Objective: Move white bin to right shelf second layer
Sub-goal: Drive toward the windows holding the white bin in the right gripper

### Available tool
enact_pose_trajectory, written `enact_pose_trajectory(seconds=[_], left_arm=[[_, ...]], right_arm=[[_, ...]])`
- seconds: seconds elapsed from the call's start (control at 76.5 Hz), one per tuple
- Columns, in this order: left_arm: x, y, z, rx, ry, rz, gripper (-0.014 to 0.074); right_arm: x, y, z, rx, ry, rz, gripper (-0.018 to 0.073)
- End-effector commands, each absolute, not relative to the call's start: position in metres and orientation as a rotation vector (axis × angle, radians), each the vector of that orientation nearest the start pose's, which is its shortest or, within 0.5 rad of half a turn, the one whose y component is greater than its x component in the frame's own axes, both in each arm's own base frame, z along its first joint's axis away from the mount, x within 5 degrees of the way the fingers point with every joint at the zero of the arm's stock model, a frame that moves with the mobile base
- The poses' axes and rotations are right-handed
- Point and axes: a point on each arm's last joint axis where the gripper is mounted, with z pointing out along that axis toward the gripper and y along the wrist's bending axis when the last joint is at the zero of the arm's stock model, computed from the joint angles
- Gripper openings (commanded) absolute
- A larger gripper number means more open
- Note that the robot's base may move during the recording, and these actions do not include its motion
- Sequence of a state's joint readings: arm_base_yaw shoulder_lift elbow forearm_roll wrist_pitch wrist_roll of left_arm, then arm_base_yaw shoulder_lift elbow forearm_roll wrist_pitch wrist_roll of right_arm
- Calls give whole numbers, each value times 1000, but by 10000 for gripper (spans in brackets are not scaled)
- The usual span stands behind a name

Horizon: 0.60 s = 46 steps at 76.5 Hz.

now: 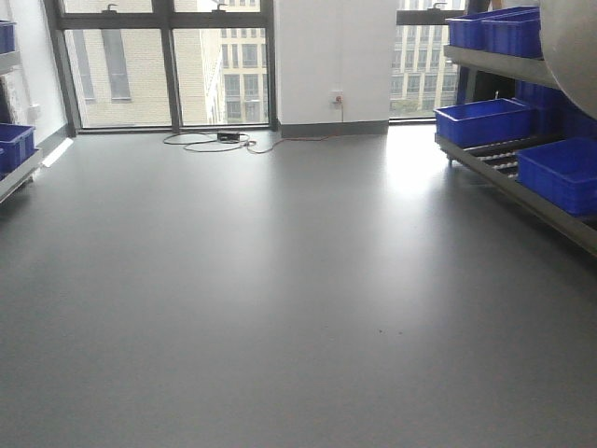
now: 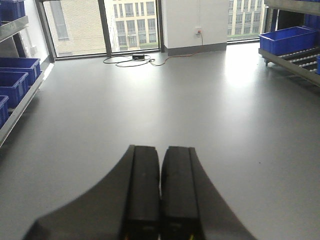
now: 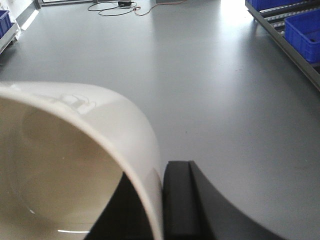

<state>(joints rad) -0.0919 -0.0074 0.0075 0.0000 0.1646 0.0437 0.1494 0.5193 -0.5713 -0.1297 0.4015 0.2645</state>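
The white bin (image 3: 75, 150) fills the lower left of the right wrist view, a glossy cream tub with its open mouth toward the camera. My right gripper (image 3: 157, 176) is shut on its wall, one finger inside and one finger (image 3: 177, 200) outside. In the front view the bin's pale curved wall (image 1: 571, 42) shows blurred at the top right corner. The right shelf second layer (image 1: 499, 161) is a steel roller level at the right, with blue crates on it. My left gripper (image 2: 161, 150) is shut on nothing, held above the bare grey floor.
Blue crates (image 1: 483, 121) (image 1: 560, 173) sit on the right shelf, with more crates (image 1: 494, 30) on the level above. Another rack with blue crates (image 2: 17, 80) lines the left wall. A cable and power strip (image 1: 229, 138) lie on the floor by the windows.
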Motion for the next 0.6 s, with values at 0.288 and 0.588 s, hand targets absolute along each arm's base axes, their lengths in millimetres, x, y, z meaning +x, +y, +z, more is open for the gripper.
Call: enact_pose_trajectory(seconds=[0.288, 0.588], left_arm=[[56, -6, 192, 108, 1580, -46, 85], [56, -6, 192, 108, 1580, -46, 85]], right_arm=[[108, 12, 349, 19, 1703, 170, 55], [108, 12, 349, 19, 1703, 170, 55]])
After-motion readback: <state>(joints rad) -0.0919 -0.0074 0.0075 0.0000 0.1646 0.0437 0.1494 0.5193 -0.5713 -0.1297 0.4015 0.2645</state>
